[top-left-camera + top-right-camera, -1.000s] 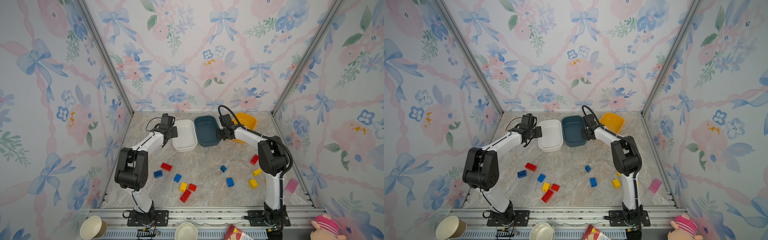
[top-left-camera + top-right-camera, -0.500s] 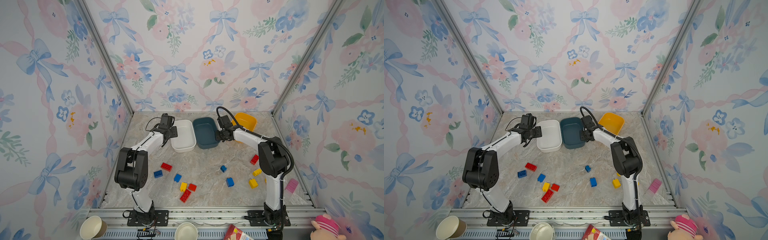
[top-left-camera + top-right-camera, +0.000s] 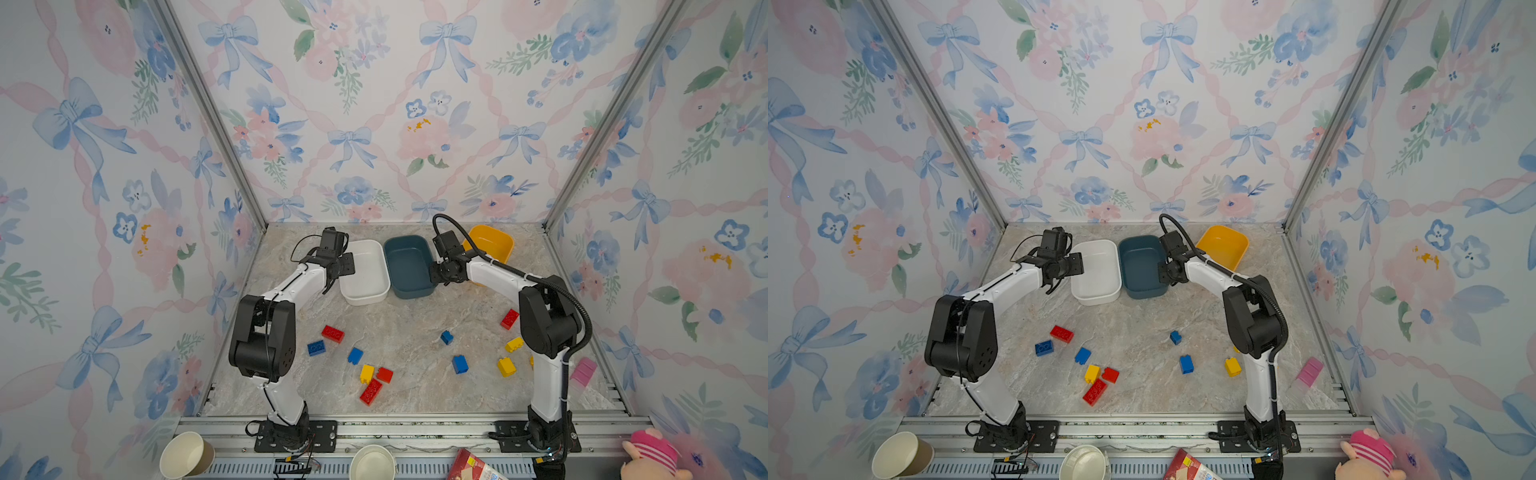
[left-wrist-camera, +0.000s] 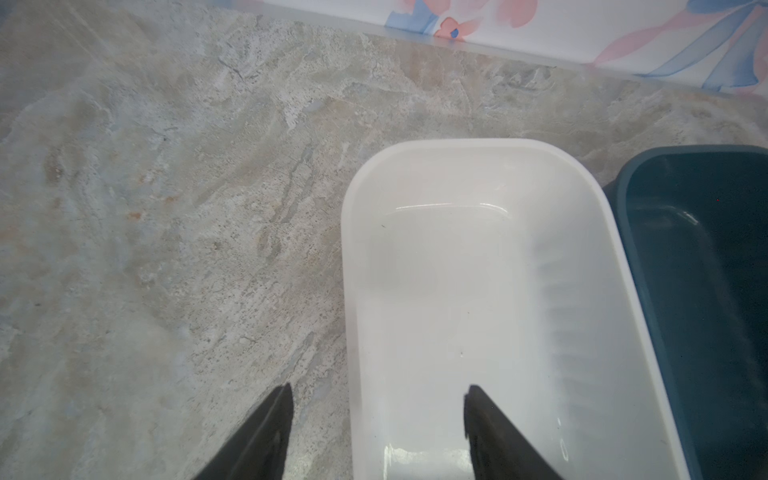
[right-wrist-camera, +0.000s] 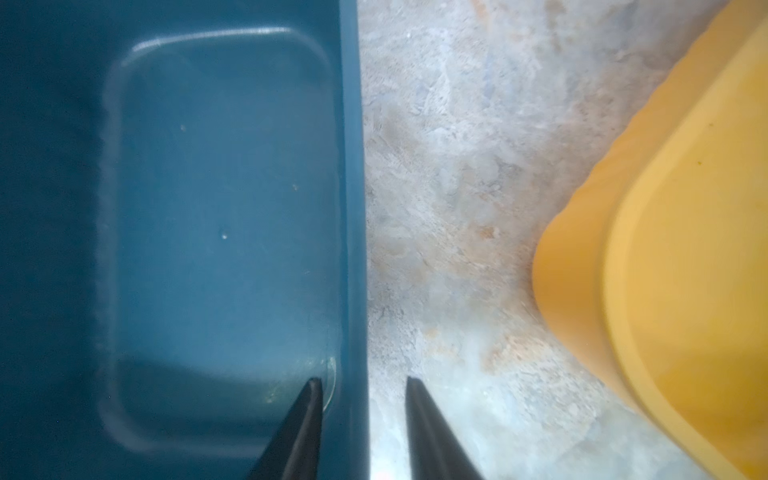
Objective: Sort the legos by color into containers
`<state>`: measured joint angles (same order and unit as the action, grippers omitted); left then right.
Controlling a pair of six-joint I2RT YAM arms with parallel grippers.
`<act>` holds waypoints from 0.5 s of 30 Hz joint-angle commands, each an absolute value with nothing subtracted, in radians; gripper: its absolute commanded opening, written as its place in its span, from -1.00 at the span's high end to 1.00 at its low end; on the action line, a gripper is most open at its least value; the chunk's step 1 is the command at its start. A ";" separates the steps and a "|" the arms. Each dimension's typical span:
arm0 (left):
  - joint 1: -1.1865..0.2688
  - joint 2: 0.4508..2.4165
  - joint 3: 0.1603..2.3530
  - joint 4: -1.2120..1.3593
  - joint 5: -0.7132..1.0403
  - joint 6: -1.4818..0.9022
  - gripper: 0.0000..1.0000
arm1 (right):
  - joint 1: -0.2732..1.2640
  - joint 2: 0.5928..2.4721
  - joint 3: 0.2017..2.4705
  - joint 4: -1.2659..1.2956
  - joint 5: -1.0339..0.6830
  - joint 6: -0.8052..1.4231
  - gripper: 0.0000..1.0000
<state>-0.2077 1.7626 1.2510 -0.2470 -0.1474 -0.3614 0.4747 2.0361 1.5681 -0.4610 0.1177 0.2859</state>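
Since a second ago the teal tub (image 3: 407, 266) and the right end effector (image 5: 361, 380) have slid slightly toward the white tub (image 3: 365, 270), and the right jaws have parted. Nearest, the legos (image 3: 370, 392) lie loose across the front half of the desk (image 3: 415, 324), all outside the tubs. A red brick (image 3: 509, 319) shows in a top view, while in a top view the right arm (image 3: 1252, 320) covers that spot.

Farther back, the wrist views show the jaws best. The right jaws stand open astride the teal tub's wall facing the yellow tub (image 3: 490, 245), gripping nothing. The left end effector (image 4: 378, 390) gapes wide astride the white tub's wall toward the desk's left edge, also holding nothing. Farthest, the yellow tub sits near the far right corner, apart from the teal one.
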 commanded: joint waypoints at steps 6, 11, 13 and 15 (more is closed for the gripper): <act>-0.198 1.678 1.195 -0.195 -0.118 -0.350 -0.38 | 0.373 1.878 1.548 -0.536 0.166 0.292 -0.16; -0.189 1.618 1.125 -0.144 -0.088 -0.372 -0.44 | 0.245 1.835 1.499 -0.546 0.190 0.321 -0.36; -0.182 1.590 1.089 -0.123 -0.075 -0.382 -0.47 | 0.192 1.834 1.491 -0.553 0.198 0.332 -0.42; -0.175 1.569 1.059 -0.105 -0.064 -0.388 -0.49 | 0.147 1.848 1.493 -0.563 0.200 0.337 -0.42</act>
<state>-0.1879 1.6073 1.0958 -0.1452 -0.0944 -0.3706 0.1852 1.8462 1.5120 -0.5140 0.1730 0.3149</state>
